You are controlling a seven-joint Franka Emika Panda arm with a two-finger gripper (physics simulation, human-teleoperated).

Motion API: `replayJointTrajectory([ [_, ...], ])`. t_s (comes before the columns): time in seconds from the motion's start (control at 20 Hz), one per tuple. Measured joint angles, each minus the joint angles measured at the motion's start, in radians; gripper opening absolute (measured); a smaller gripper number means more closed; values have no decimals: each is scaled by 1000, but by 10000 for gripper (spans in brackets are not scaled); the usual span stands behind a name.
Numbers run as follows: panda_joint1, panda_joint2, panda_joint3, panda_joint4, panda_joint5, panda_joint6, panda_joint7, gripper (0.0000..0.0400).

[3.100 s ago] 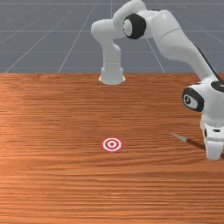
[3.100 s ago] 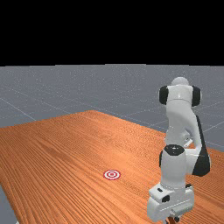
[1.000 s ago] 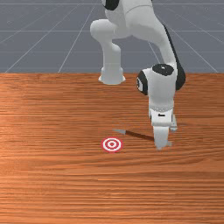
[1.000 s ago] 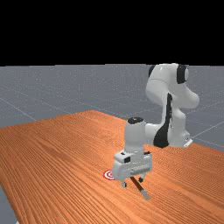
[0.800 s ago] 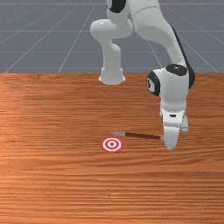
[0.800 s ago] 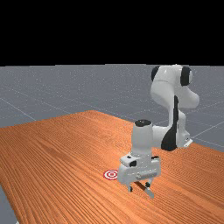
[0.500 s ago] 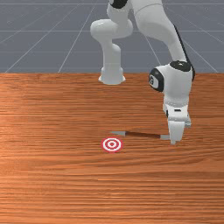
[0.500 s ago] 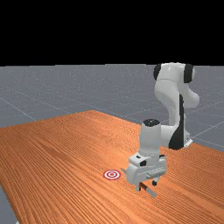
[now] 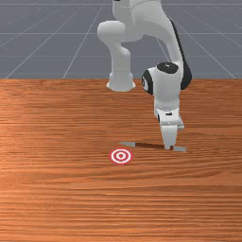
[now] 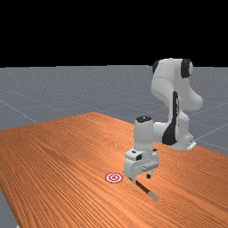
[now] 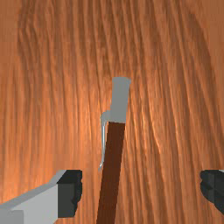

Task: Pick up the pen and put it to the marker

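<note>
Front view: one pen (image 9: 152, 146), brown in the barrel, grey at both ends, lying on the wooden table (image 9: 56, 203); its pointed end beside a red-and-white ringed marker (image 9: 121, 156), on the side toward the arm's base (image 9: 120, 75); its blunt end beyond the gripper (image 9: 168, 147), which stands over the barrel toward that blunt end. Far view: one hand, low, fingers set apart across the pen, whose blunt end reaches out past them toward the viewer; the marker to the far view's left of the hand. Wrist view: two dark-tipped fingers (image 11: 70, 193), widely parted, nothing held; the barrel passing between them, nearer the finger on the side of the clip (image 11: 103, 135), and slightly aslant. Step in hand, as judged: the grasp, the carry to the marker being undone. Recommended handling: shift the hand sideways toward the clip side until the barrel lies midway, turn slightly to square the fingers to it, lower until the pads flank the barrel, then close gently and evenly. Probable faults: an off-centre closing that pushes or rolls the pen; a shallow bite that slips at the lift; a fingertip fouling the clip.
</note>
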Motion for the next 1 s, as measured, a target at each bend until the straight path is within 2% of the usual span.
replayJointTrajectory([
  [0.05,1,18,-11,8,0,22,22,400],
  [0.1,7,58,-19,56,18,-37,61,400],
  [0.2,5,129,-18,92,17,-18,58,400],
  [0.25,7,147,-21,86,15,23,60,397],
  [0.3,38,136,-50,67,-5,76,86,400],
  [0.35,21,134,-35,61,12,81,82,243],
  [0.4,21,131,-36,60,12,80,83,147],
  [0.45,22,131,-36,61,12,79,84,103],
  [0.55,11,145,-23,95,14,15,65,94],
  [0.6,12,152,-24,94,13,34,66,36],
  [0.65,14,153,-27,88,11,56,67,37],
  [0.7,-13,150,-1,73,25,90,41,26],
  [0.75,-62,146,30,69,-26,70,-110,16],
  [0.9,-244,132,85,38,-52,51,-371,4],
  [0.95,-308,130,95,36,-57,42,-447,3],
  [1.0,-311,121,58,21,-18,71,-345,2],
])
